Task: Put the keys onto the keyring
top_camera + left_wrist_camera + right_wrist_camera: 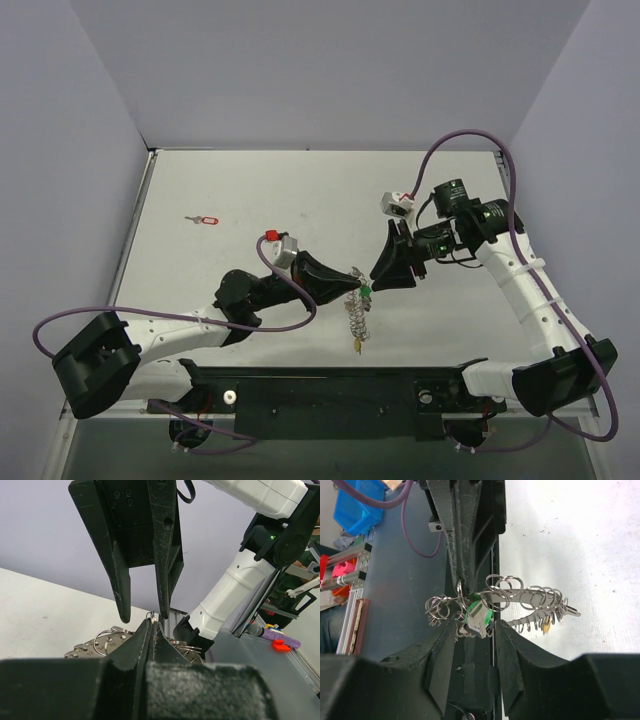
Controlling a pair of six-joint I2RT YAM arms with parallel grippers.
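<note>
The keyring (358, 315) hangs above the table's near middle, its yellow piece (356, 345) at the bottom. My left gripper (354, 276) is shut on one of its small split rings (150, 615). The toothed plate (535, 597) carries several such rings. A green-headed key (480, 612) sits just beyond the fingertips of my right gripper (475, 630), whose jaws stand apart. In the left wrist view, the right gripper's fingers (120, 580) reach down from above. A red-headed key (205, 219) lies alone on the table, far left.
The white table (300, 190) is walled on three sides. A black rail (320, 385) with both arm bases runs along the near edge. A blue bin (355, 505) and coloured clutter stand beyond the table's side.
</note>
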